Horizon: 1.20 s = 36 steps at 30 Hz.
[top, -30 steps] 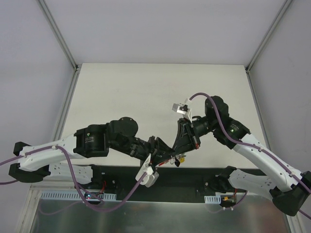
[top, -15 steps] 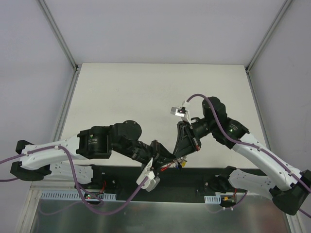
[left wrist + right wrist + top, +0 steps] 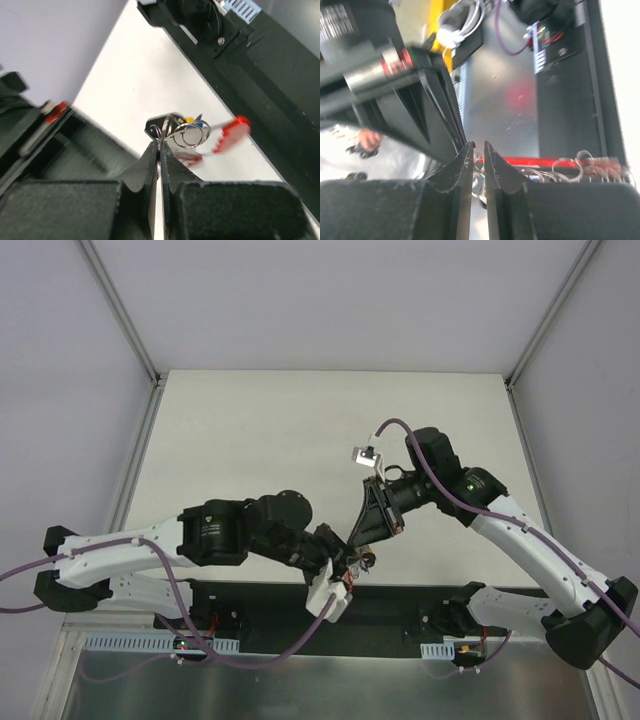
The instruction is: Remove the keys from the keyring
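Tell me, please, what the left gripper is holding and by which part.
The left gripper is shut on the keyring, pinching a loop of its wire at the near edge. The keys hang free beyond the fingertips.

left arm (image 3: 110, 552) — white links, black round joint housings | right arm (image 3: 528, 548) — same build | purple cables (image 3: 390, 422) along both | fingers (image 3: 140, 170) black, tapered
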Tool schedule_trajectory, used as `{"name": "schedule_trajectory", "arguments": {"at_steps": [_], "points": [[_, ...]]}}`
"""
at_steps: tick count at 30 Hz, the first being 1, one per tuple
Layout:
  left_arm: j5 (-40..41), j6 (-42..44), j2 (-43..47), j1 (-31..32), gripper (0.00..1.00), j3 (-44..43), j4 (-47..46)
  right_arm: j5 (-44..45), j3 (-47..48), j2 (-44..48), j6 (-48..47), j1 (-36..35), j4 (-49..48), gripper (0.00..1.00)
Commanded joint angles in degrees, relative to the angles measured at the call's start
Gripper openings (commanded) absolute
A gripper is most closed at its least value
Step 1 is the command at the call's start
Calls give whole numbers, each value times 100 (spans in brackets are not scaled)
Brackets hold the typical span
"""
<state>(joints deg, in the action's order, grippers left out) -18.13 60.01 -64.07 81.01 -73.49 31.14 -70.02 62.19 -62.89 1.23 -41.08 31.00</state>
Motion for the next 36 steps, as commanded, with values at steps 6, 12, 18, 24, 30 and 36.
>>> {"name": "schedule_trajectory", "arguments": {"at_steps": [6, 12, 18, 24, 30, 36], "points": [[363, -858, -607, -612, 0, 124, -415, 1885, 724, -39, -97, 399, -455, 17], [249, -1552, -335, -1307, 0, 660, -1309, 4315, 232, 443, -150, 627, -472, 20], [100, -2001, -9, -1719, 0, 1188, -1935, 5402, -898, 1497, -675, 663, -1534, 28], [-585, -2405, 272, -2124, 0, 1434, -2339, 5114, -1903, 2615, -1616, 654, -2748, 30], [-1367, -2757, 606, -2581, 0, 1724, -2832, 3270, -2334, 2721, -2268, 654, -3039, 39], [-1869, -3021, 764, -2749, 0, 1768, -3016, 2600, -2248, 2519, -2452, 566, -3426, 40]]}}
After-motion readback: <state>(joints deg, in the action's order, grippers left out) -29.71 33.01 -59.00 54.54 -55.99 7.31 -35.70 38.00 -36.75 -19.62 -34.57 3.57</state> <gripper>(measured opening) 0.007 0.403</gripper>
